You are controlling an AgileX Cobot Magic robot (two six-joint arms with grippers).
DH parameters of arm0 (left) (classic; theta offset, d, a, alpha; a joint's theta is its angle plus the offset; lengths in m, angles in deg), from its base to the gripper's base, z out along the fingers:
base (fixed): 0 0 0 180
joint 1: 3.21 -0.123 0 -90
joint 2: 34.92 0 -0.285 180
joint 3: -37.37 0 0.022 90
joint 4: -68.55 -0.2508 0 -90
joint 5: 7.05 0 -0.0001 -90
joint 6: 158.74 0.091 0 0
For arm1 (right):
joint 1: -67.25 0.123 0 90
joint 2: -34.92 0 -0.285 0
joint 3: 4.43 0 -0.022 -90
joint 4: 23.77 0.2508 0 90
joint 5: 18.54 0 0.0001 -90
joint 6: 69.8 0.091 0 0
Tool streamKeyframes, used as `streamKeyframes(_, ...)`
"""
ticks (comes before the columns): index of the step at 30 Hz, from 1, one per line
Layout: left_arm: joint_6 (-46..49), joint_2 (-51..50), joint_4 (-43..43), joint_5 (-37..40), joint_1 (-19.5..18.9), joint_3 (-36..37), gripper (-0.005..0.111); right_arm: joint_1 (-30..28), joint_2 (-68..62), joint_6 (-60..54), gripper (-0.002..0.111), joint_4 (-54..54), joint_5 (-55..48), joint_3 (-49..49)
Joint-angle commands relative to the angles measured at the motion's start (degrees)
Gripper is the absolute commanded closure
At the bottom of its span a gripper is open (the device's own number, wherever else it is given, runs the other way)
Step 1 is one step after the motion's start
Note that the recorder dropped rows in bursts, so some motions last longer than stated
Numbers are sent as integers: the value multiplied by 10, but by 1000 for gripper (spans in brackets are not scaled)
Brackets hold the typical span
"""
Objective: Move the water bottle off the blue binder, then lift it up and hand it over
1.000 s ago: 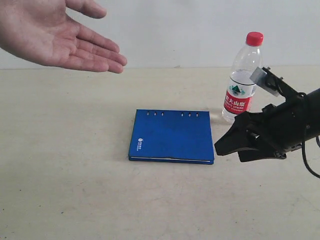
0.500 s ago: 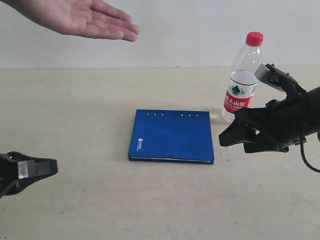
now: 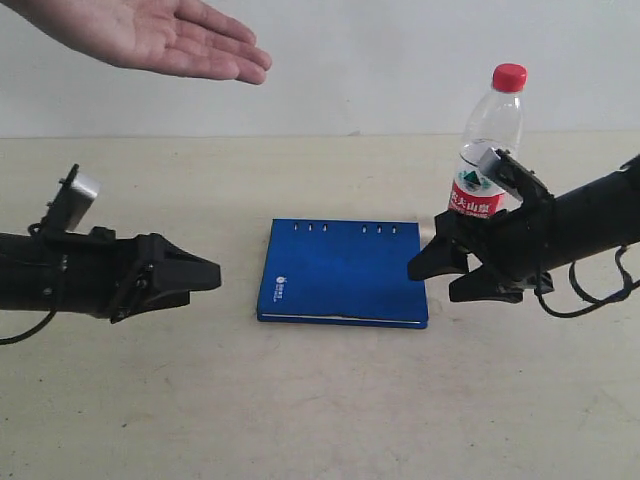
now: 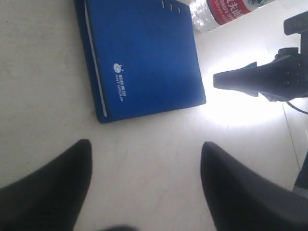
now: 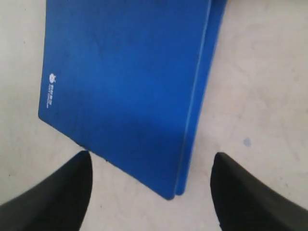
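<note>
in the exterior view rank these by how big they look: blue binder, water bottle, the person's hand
1. blue binder
2. person's hand, though the frame edge crops it
3. water bottle, partly hidden, so its spot below the hand is unsure

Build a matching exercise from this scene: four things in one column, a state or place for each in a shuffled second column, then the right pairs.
Column one:
1. water bottle
2. blue binder
3. person's hand
4. right gripper

Column two:
A. open, holding nothing, by the binder's right edge
B. upright, red cap on top
C. held out palm up, above the table
D. lying flat and closed

Pairs: 1-B, 2-D, 3-C, 4-A
</note>
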Motion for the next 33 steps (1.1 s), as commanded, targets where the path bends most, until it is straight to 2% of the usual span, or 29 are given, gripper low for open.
streamKeyframes(1, 4, -78, 5, 54, 3, -48, 47, 0, -26, -19, 46, 26, -26, 23)
streamKeyframes(6, 4, -136, 5, 87, 3, -91, 47, 0, -40, -29, 46, 29, -8, 26)
streamKeyframes(15, 15, -152, 5, 94, 4, -123, 47, 5, -72, -97, 46, 76, -1, 26)
streamKeyframes(18, 15, -152, 5, 94, 4, -131, 47, 14, -84, -132, 46, 104, -34, 28)
streamKeyframes(29, 39, -153, 5, 70, 4, -131, 47, 28, -87, -237, 46, 141, -251, 60)
streamKeyframes(33, 39, -153, 5, 69, 4, -131, 47, 29, -87, -251, 46, 152, -256, 60)
